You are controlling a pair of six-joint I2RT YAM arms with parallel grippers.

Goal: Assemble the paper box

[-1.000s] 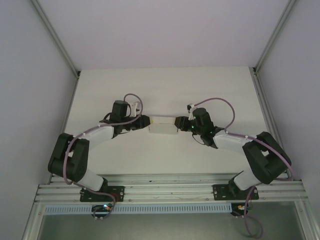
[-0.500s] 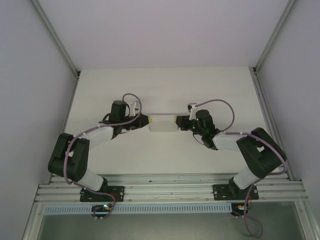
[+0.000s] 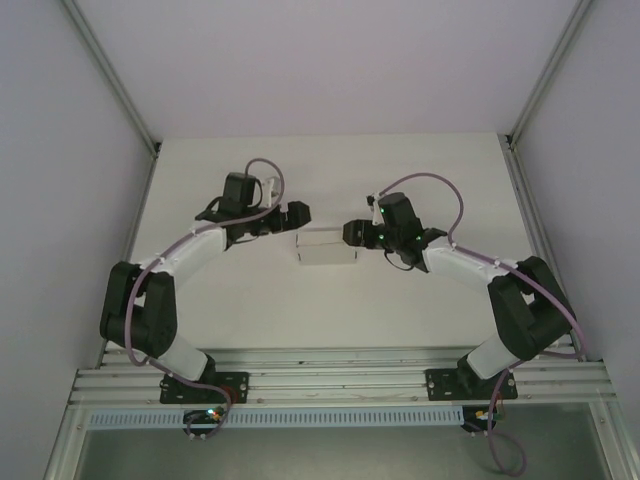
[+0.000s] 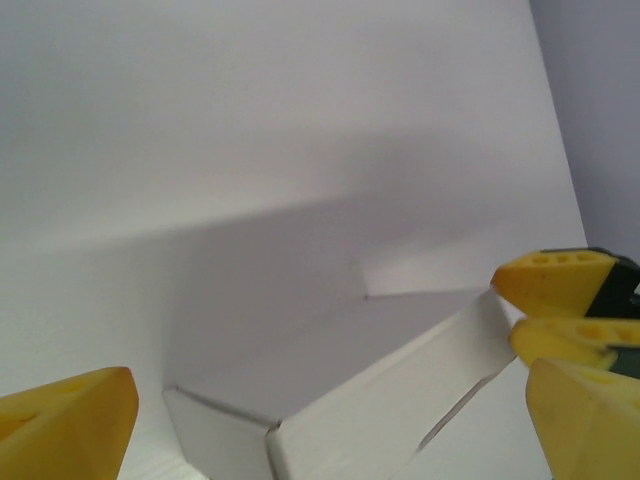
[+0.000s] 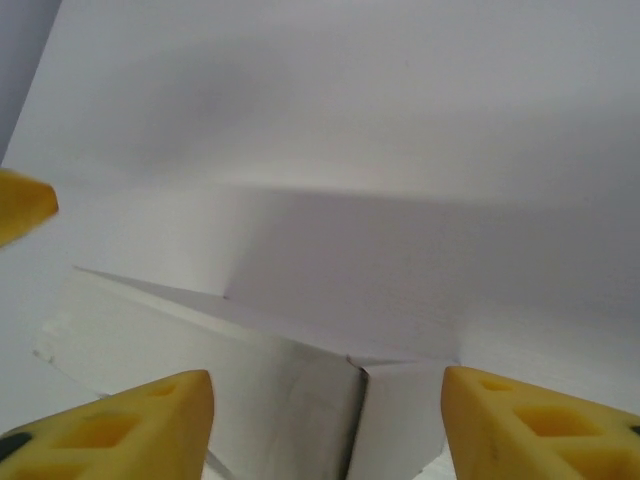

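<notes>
On your left, the left arm (image 3: 190, 255) reaches over the white worktop (image 3: 320, 310). The left jaws stand wide open with nothing in them. In the left wrist view their yellow fingertips (image 4: 65, 420) sit at the bottom corners, clear of the cardboard. Between the two arms you have the paper box (image 3: 328, 247), folded into a small white rectangular block. It lies flat on the worktop with its long side running across. The left jaws hang just beside its far left corner. On your right, the right arm (image 3: 460, 266) holds the right jaws at the box's far right corner. They too are parted and grip nothing, and the right wrist view shows one fingertip (image 5: 545, 430) overlapping the box's long side and the other right by the edge of its end.
</notes>
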